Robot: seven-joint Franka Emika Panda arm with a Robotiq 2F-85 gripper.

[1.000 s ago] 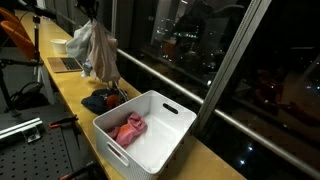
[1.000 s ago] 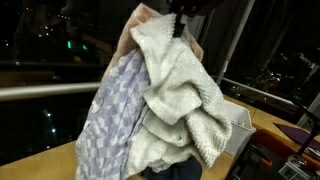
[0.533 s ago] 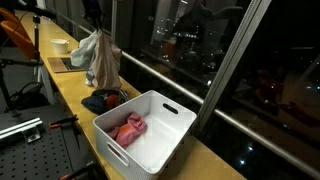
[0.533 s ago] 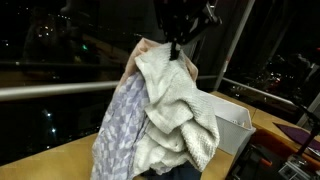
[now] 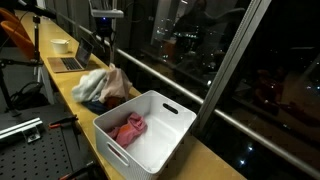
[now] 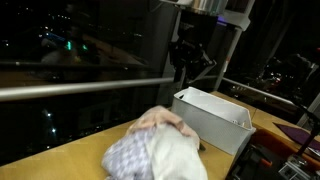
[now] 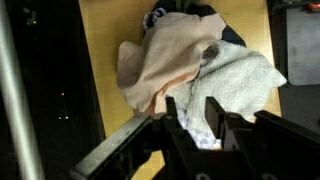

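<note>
Beige, white and checked cloths [image 5: 103,85], dangling from your black gripper [image 5: 104,38] a second ago, now lie heaped on the wooden counter [image 5: 62,84] beneath its parted, empty jaws.

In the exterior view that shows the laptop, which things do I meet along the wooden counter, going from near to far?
white bin → pile of clothes → laptop → white bowl

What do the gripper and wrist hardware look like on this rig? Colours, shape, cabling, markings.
The gripper is black with a blocky body. In the wrist view its two fingers are dark, straight and flat-sided. Above it sits a pale grey-white wrist block, boxy, seen in both exterior views. No cable or marking is clear enough to tell.
</note>
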